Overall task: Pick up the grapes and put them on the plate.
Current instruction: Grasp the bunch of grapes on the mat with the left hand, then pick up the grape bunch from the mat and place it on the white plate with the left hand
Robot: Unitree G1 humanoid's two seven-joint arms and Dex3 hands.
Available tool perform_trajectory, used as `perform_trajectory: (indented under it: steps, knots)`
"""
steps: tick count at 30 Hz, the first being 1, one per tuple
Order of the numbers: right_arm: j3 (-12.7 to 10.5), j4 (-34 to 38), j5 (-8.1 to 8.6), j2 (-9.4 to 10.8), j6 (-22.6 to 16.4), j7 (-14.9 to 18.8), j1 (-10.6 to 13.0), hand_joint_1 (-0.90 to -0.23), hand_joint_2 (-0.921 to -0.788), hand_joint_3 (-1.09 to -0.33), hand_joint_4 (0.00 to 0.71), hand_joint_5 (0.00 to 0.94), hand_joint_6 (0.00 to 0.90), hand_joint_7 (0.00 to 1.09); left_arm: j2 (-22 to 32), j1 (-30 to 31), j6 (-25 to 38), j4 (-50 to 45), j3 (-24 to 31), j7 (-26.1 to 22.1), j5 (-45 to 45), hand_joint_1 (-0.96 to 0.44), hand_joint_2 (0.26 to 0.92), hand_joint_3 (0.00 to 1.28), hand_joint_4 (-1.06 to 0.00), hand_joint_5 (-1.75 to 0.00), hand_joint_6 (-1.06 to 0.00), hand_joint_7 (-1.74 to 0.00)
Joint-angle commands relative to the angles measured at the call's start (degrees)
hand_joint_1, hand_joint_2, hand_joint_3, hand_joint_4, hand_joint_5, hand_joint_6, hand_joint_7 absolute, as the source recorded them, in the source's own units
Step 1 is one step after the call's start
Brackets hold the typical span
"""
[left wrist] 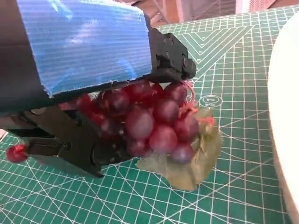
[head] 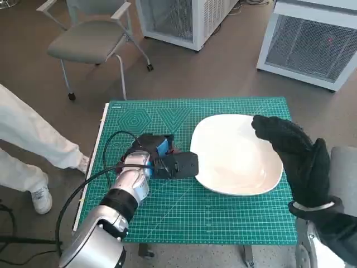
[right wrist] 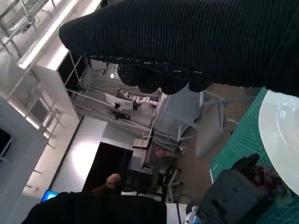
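The left hand (left wrist: 84,93) lies low on the green cutting mat (head: 223,218) covering the bench, its black fingers (left wrist: 70,144) closed round the grapes (left wrist: 154,121). The bunch seems gripped but not yet lifted: in the left wrist view its leaf touches the mat. So the pick-up looks to be the step in hand; the next move calls for a lift high enough to clear the plate's raised rim, then a short carry toward the plate (head: 237,153), which sits just beside the hand.

The grapes are glossy, dark red and round, with a limp, dull green leaf and reddish stem, likely plastic. The mat is matt with a pale printed grid. The plate is smooth, white, shallow, with rounded corners.

The right hand (head: 295,156), in coarse knitted black, hovers over the plate's far edge, fingers loosely spread, holding nothing.

Beyond stand a chair (head: 92,39) and a person's pale trouser leg (head: 33,134).
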Motion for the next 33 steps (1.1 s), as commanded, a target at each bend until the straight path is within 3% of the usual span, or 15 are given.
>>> perform_trajectory:
  steps: [1,7,17,26,33]
  knots:
    - [-0.24,0.50,0.41,-0.15,0.87,0.12,0.36,-0.519,-0.921,-0.623,0.285,0.418,0.120,0.93,0.33,0.30,-1.02,-0.33,-0.22,-0.03,-0.29,0.36,0.767,0.72,-0.29,-1.74,-0.33,-0.03]
    - [-0.20,0.61,0.36,-0.18,0.85,-0.02,0.22,-0.519,-0.921,-0.623,0.286,0.419,0.120,0.92,0.55,0.23,-2.01,-0.48,-0.51,0.24,-0.10,0.37,0.691,0.82,-0.34,-1.74,-0.42,-0.05]
    - [-0.12,0.66,0.05,-0.17,0.46,-0.03,0.38,-0.519,-0.921,-0.622,0.286,0.420,0.121,0.92,0.90,-0.32,-2.75,-0.55,-0.24,-0.93,-0.42,0.39,0.604,0.90,-0.42,-1.70,-0.43,-0.04]
    - [-0.19,0.71,0.06,-0.27,0.36,0.05,0.43,-0.519,-0.921,-0.622,0.286,0.421,0.121,0.92,1.31,-0.62,-3.27,-1.17,-0.04,-1.38,-0.76,0.40,0.567,0.94,-0.46,-1.68,-0.57,-0.10]
    - [-0.19,0.59,-0.07,-0.33,0.25,0.04,0.46,-0.518,-0.921,-0.623,0.285,0.422,0.121,0.92,1.85,-0.79,-3.49,-2.40,0.17,-1.03,-0.95,0.39,0.595,0.89,-0.45,-1.67,-0.69,-0.15]
